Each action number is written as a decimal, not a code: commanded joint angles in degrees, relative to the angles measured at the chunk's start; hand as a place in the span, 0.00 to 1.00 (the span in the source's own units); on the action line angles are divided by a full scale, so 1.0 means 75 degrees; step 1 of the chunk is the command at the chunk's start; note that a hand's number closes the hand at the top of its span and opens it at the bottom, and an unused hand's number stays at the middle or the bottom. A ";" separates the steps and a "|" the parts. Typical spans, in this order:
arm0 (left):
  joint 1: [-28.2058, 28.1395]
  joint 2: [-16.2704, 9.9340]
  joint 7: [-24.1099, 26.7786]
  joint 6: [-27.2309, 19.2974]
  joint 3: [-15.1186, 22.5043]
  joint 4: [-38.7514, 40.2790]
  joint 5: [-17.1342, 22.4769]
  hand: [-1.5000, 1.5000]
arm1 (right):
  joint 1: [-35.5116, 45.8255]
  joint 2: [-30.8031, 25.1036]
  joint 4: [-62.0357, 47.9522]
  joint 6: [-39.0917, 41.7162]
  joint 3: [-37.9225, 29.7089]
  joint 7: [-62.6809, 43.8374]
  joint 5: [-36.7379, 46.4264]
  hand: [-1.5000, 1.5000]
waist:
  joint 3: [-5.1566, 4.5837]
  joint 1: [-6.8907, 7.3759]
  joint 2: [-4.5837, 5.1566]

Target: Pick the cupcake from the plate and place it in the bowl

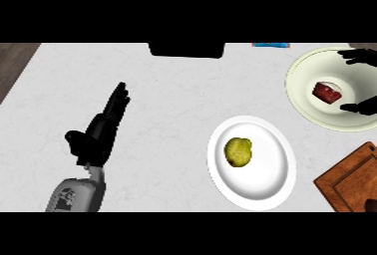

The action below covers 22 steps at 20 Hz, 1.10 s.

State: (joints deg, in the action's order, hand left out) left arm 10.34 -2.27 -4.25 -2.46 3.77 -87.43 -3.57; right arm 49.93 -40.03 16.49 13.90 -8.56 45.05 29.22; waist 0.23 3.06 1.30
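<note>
The small red-wrapped cupcake [327,91] sits inside the pale round bowl [302,94] at far right, the right hand's fingers [359,56] spread apart around it, not touching; it looks light, soft, best held by its wrapper sides; left hand [99,132] rests open.

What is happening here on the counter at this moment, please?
The cupcake lies inside the bowl at the right. The right hand is over the bowl with its fingers spread on either side of the cupcake, apart from it, holding nothing. On the white plate there is only a yellow-green fruit. The left hand rests open on the left of the counter. A wooden board shows at the right edge.
</note>
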 commanded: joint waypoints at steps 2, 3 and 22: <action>-0.0004 0.0016 -0.0026 0.0035 -0.0033 0.0071 0.0055 0.50 | 0.0425 -0.0028 -0.0486 0.0334 -0.0751 0.0568 -0.0678 0.00 | 0.0001 -0.0006 -0.0008; -0.0107 0.0132 -0.0281 -0.0106 0.0188 -0.0309 -0.0099 0.50 | 0.0609 -0.0098 -0.0491 0.0526 -0.0967 0.0541 -0.0905 0.00 | 0.0004 0.0022 -0.0036; -0.0038 -0.0094 0.0110 0.0127 -0.0171 0.0101 0.0164 0.50 | 0.0165 -0.1707 -0.1208 0.3791 -0.1842 0.0070 -0.1908 0.00 | 0.0021 -0.0088 0.0035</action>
State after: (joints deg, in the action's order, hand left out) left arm 9.34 -2.25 -4.20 -2.72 3.72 -88.12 -3.63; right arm 53.08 -51.18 7.50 31.18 -21.90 39.34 15.73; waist 0.33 2.50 1.31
